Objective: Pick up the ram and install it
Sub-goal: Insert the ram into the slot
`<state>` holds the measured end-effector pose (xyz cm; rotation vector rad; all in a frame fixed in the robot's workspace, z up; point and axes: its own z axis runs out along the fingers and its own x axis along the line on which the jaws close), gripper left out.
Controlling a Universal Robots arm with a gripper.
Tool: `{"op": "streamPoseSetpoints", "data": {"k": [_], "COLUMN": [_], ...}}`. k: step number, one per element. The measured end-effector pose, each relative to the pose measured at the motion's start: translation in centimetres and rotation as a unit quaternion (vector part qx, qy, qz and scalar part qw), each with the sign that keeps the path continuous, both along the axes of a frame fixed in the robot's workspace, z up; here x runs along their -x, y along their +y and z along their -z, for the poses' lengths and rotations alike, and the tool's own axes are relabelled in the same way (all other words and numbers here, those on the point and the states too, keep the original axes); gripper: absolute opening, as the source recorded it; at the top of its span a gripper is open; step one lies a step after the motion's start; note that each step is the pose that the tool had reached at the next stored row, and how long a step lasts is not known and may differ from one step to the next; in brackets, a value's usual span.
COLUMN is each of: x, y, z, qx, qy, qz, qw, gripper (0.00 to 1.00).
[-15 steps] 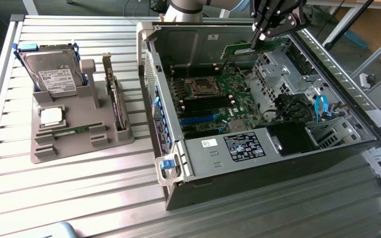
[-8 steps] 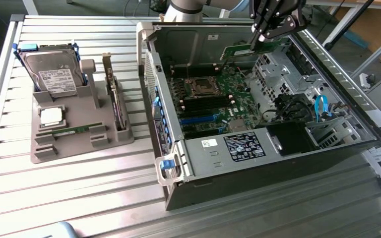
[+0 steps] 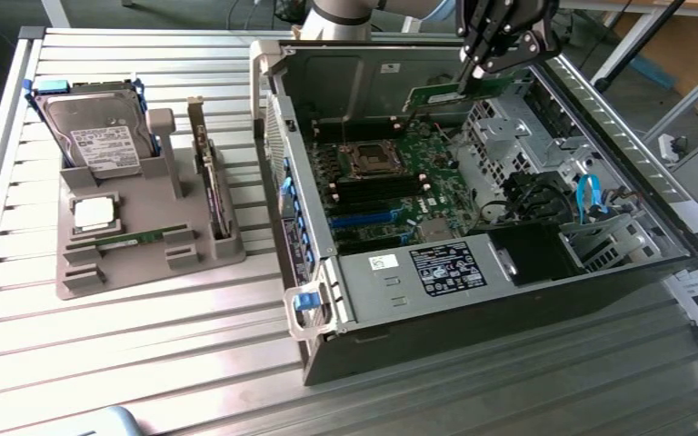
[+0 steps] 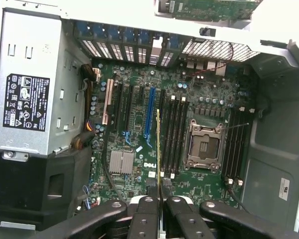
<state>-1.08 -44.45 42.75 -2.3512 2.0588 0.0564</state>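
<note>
Claw (image 4: 159,204) pinched on the ram (image 4: 158,144), gripping one long edge. Ram hangs edge-on well above the CPU socket (image 4: 204,145), not yet lined up over the black slots (image 4: 175,134) just beside the socket. Not seated.

Bright, even light falls around the computer case (image 3: 446,336) in the exterior view. The slatted metal worktop (image 3: 143,345) beside the case shines pale, almost washed out; a soft shadow lies at the foot of the case. In the wrist view the motherboard (image 4: 199,99) inside the case is evenly lit, the case's rim (image 4: 279,25) glares white, and the pincer (image 4: 159,201) reads near-black.
</note>
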Motion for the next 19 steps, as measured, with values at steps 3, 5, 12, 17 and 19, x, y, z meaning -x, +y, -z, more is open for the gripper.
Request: {"op": "streamPoseSetpoints", "data": {"k": [3, 5, 12, 17, 19], "x": [0.00, -0.01, -0.02, -0.02, -0.02], "y": [0.00, 0.00, 0.00, 0.00, 0.00], "z": [0.07, 0.09, 0.28, 0.46, 0.54], "qx": [0.0000, 0.0000, 0.0000, 0.0000, 0.0000], "qy": [0.0000, 0.0000, 0.0000, 0.0000, 0.0000], "qz": [0.000, 0.000, 0.000, 0.000, 0.000], "qw": [1.0000, 1.0000, 1.0000, 1.0000, 1.0000], "gripper": [0.13, 0.13, 0.13, 0.13, 0.13]}}
